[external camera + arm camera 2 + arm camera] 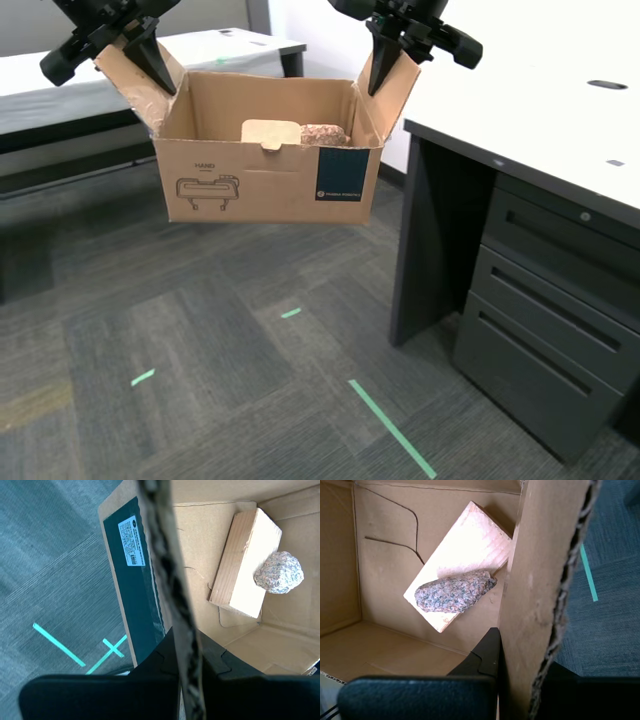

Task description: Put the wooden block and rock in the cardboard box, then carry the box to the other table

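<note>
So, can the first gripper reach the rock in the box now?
Probably not. My first gripper is shut on a flap of the cardboard box, which hangs between it and my second gripper. The rock lies uncovered on the wooden block.

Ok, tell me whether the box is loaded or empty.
Loaded. The cardboard box holds the wooden block with the rock against it, seen in both wrist views.

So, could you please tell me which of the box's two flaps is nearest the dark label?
The flap at the exterior view's right, pinched in my second gripper; the dark label sits just below it, far from the other flap.
</note>
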